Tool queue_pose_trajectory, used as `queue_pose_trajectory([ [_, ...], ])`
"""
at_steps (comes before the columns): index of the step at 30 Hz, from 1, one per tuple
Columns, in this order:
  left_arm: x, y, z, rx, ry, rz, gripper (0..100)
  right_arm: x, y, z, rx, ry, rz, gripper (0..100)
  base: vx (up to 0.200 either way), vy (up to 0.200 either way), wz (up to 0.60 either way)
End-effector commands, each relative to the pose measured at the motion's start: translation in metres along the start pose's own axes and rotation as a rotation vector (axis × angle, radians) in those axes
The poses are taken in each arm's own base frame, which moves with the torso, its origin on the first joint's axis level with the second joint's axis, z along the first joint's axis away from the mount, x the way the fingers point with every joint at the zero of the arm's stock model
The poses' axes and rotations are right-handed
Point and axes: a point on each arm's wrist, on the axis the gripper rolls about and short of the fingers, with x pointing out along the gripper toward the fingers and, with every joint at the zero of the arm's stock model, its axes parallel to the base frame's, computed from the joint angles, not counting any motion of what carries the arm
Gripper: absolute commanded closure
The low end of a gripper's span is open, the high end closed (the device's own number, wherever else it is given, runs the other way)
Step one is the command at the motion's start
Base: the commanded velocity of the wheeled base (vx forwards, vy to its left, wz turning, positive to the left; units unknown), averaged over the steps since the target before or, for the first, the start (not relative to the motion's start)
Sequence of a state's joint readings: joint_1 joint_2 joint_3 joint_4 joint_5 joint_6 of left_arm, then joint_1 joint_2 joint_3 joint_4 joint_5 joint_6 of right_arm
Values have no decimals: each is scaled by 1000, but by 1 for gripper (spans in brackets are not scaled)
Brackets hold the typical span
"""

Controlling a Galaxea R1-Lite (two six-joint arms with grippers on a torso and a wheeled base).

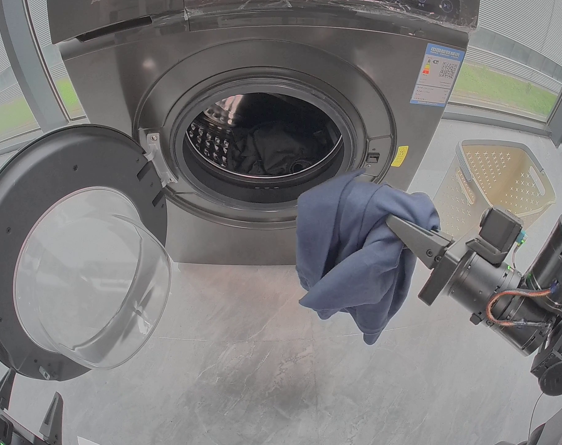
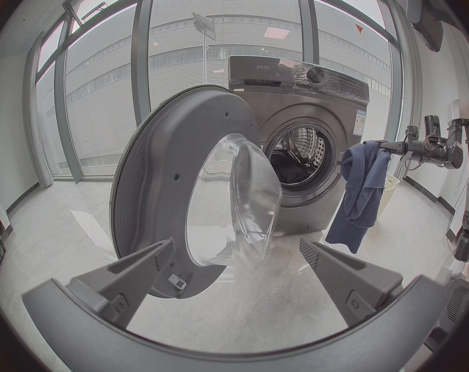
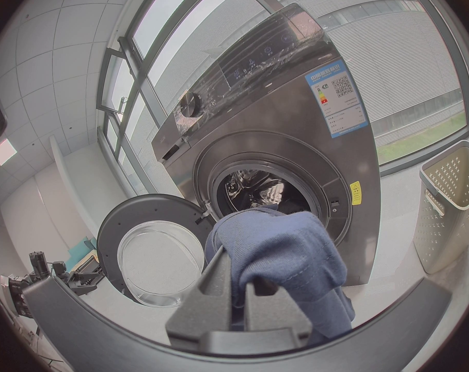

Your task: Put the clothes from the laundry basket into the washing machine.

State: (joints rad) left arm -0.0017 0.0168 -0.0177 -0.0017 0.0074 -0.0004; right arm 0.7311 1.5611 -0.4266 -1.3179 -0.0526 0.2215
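**Holding limp blue garment at the drum mouth, pinch grip on a bunched fold**

Clenching the right tool (image 1: 399, 227) on the blue garment (image 1: 349, 248), biting a gathered fold near its top. Hanging the rest free in long drapes below the pinch, in the air just in front and to the right of the drum opening (image 1: 262, 137), apart from the washing machine (image 1: 274, 50) front.

Reading it as light, soft and fully limp, probably a knit: no stiffness to steer with, nothing fragile, not slippery. Expecting swing and lag on any quick move. Judging the multi-layer pinch as secure; trusting a single-layer edge far less. Preferring a hold on the bunched middle for shorter tails.

Flagging the main risk: the dangling lower tail snagging on the bottom lip of the opening, or ending draped over it. Recommending going well inside, pinch high, before letting go.

Seeing dark clothes (image 1: 274, 149) lying in the drum, so expecting a soft landing. Seeing the door (image 1: 64, 174) swung wide to the left, out of the way. Noting the left tool (image 2: 235, 246) released, jaws spread wide, gripping nothing, low near the door.

Noting the laundry basket (image 1: 497, 174) standing on the floor (image 1: 262, 366) just beside the machine, on its right.
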Motion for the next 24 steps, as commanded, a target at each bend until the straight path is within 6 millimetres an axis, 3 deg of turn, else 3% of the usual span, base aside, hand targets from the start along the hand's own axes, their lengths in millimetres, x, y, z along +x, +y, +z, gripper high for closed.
queue_pose_trajectory([
  [1, 0, 0, -5, -3, 3, 0, 0, 9, 1, -3, -7, 12, 0, 100, 0, 0, 0],
  [7, 0, -1, -2, 21, -19, -27, 0, 22, 9, 1, -46, -20, 29, 100, 0, 0, 0],
  [10, -13, -4, 44, -30, -220, -167, 0, 37, 17, -1, -37, -40, 34, 100, 0, 0, 0],
  [12, -12, -6, 59, -34, -201, -266, 0, 48, 17, -5, -36, -43, 10, 100, 0, 0, 0],
  [18, 27, -10, 48, -79, 130, -430, 0, 75, 16, -9, -36, -78, 6, 100, 0, 0, 0],
  [19, 27, -10, 48, -79, 130, -430, 0, 75, 16, -9, -36, -78, 6, 100, 0, 0, 0],
  [24, 64, -13, 48, -47, 246, -525, 0, 98, 15, -19, -35, -84, 10, 100, 0, 0, 0],
])
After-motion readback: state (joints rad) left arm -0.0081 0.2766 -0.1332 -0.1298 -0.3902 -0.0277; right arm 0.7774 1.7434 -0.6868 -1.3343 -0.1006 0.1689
